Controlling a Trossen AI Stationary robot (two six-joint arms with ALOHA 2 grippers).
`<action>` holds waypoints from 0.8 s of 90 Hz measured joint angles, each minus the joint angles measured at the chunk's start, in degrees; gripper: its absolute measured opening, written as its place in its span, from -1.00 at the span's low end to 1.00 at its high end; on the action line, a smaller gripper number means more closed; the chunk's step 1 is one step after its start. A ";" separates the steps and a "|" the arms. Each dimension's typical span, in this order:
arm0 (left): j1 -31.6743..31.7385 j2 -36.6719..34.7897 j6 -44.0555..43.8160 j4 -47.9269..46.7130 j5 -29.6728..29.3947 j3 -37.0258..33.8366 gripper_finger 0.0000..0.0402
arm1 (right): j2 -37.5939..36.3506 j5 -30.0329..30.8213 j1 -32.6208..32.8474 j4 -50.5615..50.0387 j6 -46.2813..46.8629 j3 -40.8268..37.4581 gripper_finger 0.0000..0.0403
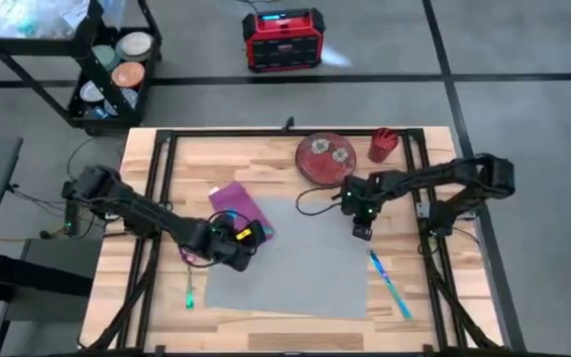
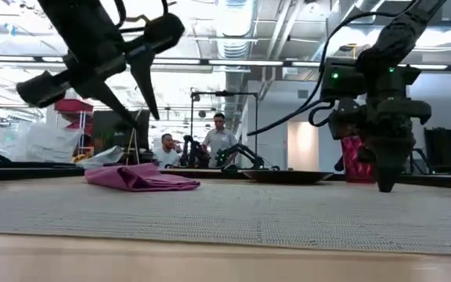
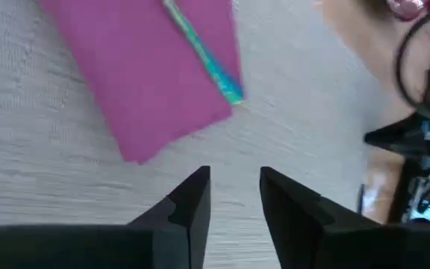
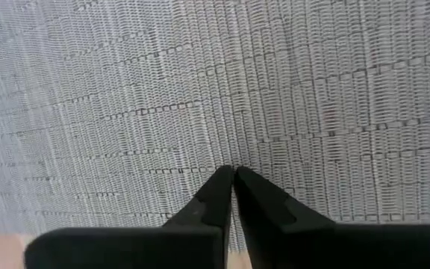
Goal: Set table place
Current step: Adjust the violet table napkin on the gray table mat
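Placemat down; my left gripper, jaws released, hovers beside the napkin (teal utensil on it); right gripper clenched empty. Plate next, I judge.

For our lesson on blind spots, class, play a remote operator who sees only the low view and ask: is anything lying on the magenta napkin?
Observer: Yes; the left wrist view shows a teal utensil lying across the napkin.
Operator: Is the right gripper open?
Observer: No; its fingers are shut, over the grey placemat.
Operator: Any cutlery elsewhere?
Observer: From above, a second utensil lies on the table beside the placemat's right edge.
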 joint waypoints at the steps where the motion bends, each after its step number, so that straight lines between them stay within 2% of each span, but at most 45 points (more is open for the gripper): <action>1: -0.03 0.01 0.16 -0.33 0.10 0.00 -0.49 | 0.08 -0.16 -0.01 0.00 0.04 0.00 -0.91; 11: -1.15 0.35 -3.25 -5.43 2.08 -0.07 -0.49 | -0.42 -0.67 -0.03 0.38 0.17 -0.01 -0.90; 39: 0.63 1.12 -4.07 -5.72 2.64 -1.33 -0.49 | -3.04 1.22 -2.18 2.40 -1.21 0.36 -0.90; 58: 0.28 1.14 -4.70 0.80 3.15 -4.61 -0.49 | -3.09 2.15 -2.44 1.69 -1.59 0.39 -0.90; 72: -0.68 1.09 -4.78 1.61 4.15 -4.61 -0.49 | -3.11 4.82 -3.33 1.36 -1.85 0.42 -0.90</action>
